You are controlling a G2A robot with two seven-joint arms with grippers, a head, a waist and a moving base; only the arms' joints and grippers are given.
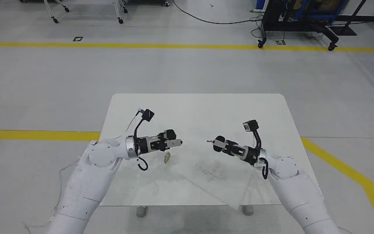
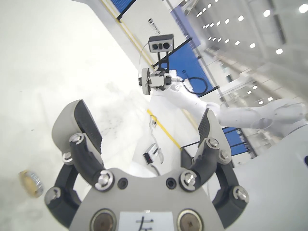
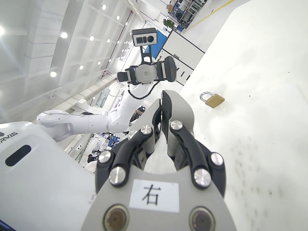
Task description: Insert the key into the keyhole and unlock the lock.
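Padlock needs grabbing first
Our left tool [image 2: 144,116] is open near the brass padlock [image 3: 214,100]; right tool [image 3: 163,99] looks clamped on the key [image 1: 209,141]. We'd grip the body, leaving the keyhole clear.

Left claw [image 2: 144,111] base: white label [image 2: 146,222], one black character. Right claw [image 3: 163,97] base: second label [image 3: 154,195], one character.

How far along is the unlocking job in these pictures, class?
Done: the right end effector is shut on what looks like the key. In hand: the open left end effector hovers near the padlock, lying ungripped on the table. Still to do: inserting the key and turning it.
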